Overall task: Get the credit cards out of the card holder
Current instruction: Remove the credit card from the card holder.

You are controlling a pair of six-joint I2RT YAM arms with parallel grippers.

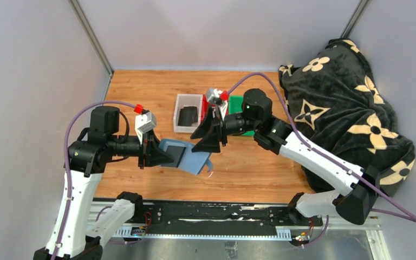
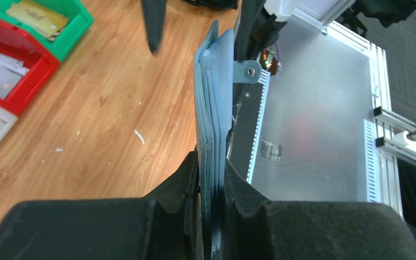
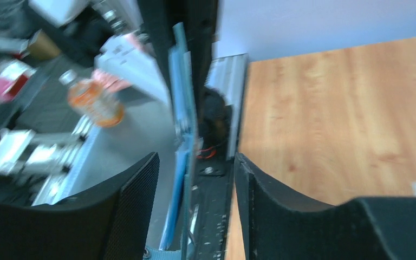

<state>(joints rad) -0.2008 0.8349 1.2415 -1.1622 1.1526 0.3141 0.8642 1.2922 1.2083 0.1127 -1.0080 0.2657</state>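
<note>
The slate-blue card holder [image 1: 195,160] hangs open above the table, its dark pocket facing up. My left gripper [image 1: 165,157] is shut on its left edge. In the left wrist view the card holder [image 2: 214,108] stands edge-on, pinched between the fingers [image 2: 212,184]; its layered edges show, but I cannot tell whether any are credit cards. My right gripper [image 1: 199,142] is open just above the card holder's right half. In the right wrist view the card holder's thin blue edge [image 3: 181,108] sits inside the open gap [image 3: 195,179], touching neither finger.
A white bin [image 1: 180,116] with a dark flat item [image 1: 187,115] stands behind the card holder. A red bin [image 2: 30,81] holds a pale card and a green bin [image 2: 78,24] a yellow card [image 2: 35,16]. A black flowered blanket [image 1: 346,103] covers the right side.
</note>
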